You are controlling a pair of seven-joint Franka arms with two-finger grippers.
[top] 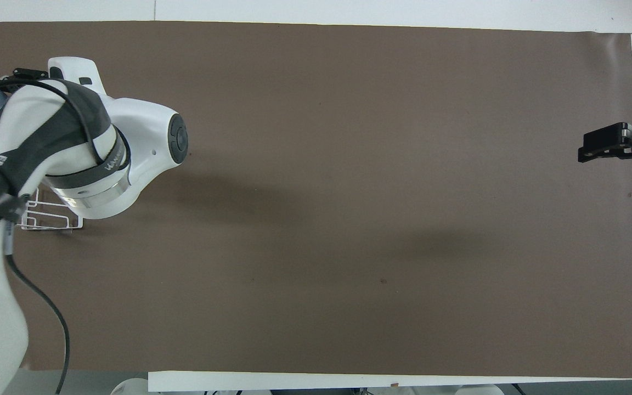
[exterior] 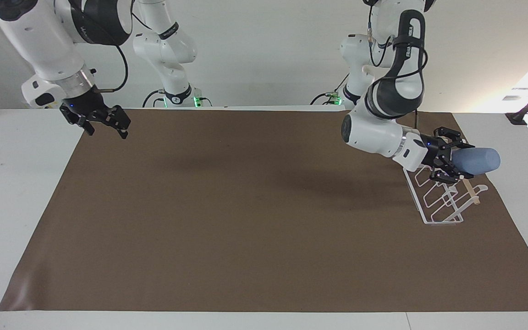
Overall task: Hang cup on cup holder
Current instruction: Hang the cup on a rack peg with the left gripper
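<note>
Left gripper (exterior: pixel 452 161): you have it over the rack's end farther from the robots, jaws pinching the cup near its rim.
Cup (exterior: pixel 477 161): it lies on its side in the air, base pointing toward the left arm's end of the table, over the rack's rod.
Rack (exterior: pixel 434 201): it sits on the brown mat (exterior: pixel 255 220) at the left arm's end.
Right gripper (exterior: pixel 104 123): you see it moving over the mat's edge at the right arm's end, jaws spread, nothing between them.

one cup (exterior: pixel 476 161), one cup holder (exterior: pixel 438 201), one brown mat (exterior: pixel 264 220), two arms, each with one pincer.
</note>
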